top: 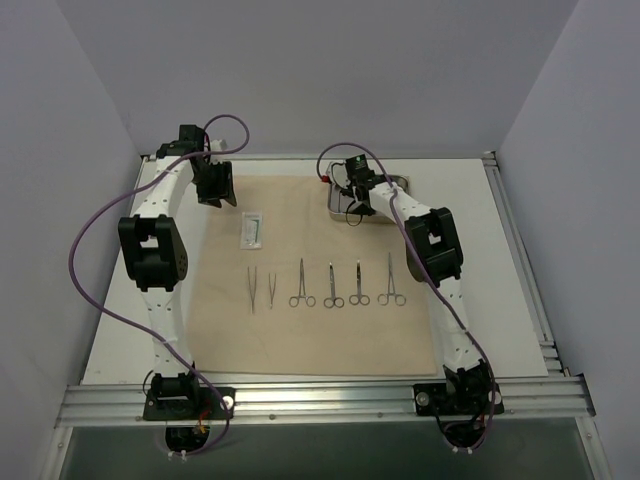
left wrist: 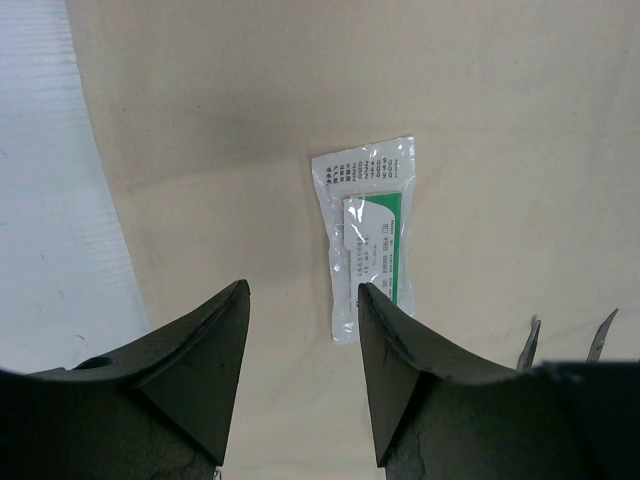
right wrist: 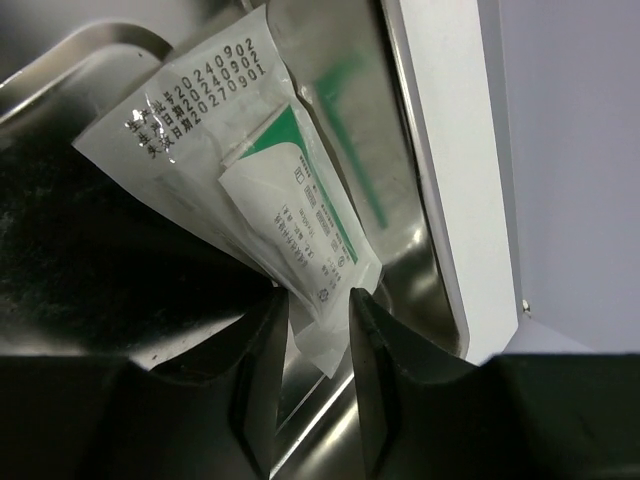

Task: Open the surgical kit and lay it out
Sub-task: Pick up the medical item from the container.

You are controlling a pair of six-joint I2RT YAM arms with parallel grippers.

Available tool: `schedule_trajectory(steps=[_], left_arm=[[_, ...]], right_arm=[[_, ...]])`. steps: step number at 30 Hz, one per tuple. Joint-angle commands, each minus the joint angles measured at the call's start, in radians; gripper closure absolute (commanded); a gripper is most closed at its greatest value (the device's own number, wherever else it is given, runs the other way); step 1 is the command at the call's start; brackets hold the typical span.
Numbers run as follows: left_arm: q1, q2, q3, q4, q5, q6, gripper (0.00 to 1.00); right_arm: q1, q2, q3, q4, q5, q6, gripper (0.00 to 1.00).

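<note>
The beige cloth wrap [top: 320, 335] lies spread flat. On it sit one white packet [top: 253, 230] [left wrist: 368, 235], two tweezers [top: 261, 289] and several scissor-handled clamps [top: 345, 284] in a row. My left gripper [top: 215, 185] [left wrist: 303, 290] hangs open above the cloth just short of that packet, holding nothing. My right gripper [top: 352, 205] [right wrist: 317, 300] reaches into the steel tray [top: 398, 184] [right wrist: 400, 150] at the back right. A second white packet [right wrist: 260, 170] leans against the tray wall, its lower corner between my narrowly spaced fingers, with a gap still showing beside it.
White table surface [top: 125, 320] shows left of the cloth. The flat white table edge runs close beside the tray. Purple cables [top: 90, 250] loop from both arms. Grey walls enclose the table on three sides.
</note>
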Motion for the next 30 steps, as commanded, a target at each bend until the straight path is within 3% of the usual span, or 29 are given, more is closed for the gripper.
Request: schedule_trajectory(steps=[1, 13, 21, 30], left_arm=[[-0.005, -0.056, 0.019, -0.007, -0.002, 0.016, 0.44], [-0.005, -0.057, 0.021, -0.008, 0.003, 0.017, 0.44], [-0.006, -0.060, 0.019, -0.011, 0.003, 0.019, 0.44], [-0.006, -0.065, 0.021, -0.010, 0.008, 0.017, 0.44]], right_arm=[[0.006, 0.032, -0.028, -0.046, -0.026, 0.003, 0.73], [-0.002, 0.034, -0.026, -0.060, -0.034, -0.006, 0.80], [-0.010, 0.025, -0.022, -0.056, -0.020, -0.009, 0.99], [-0.007, -0.049, 0.014, -0.105, -0.112, 0.030, 1.00]])
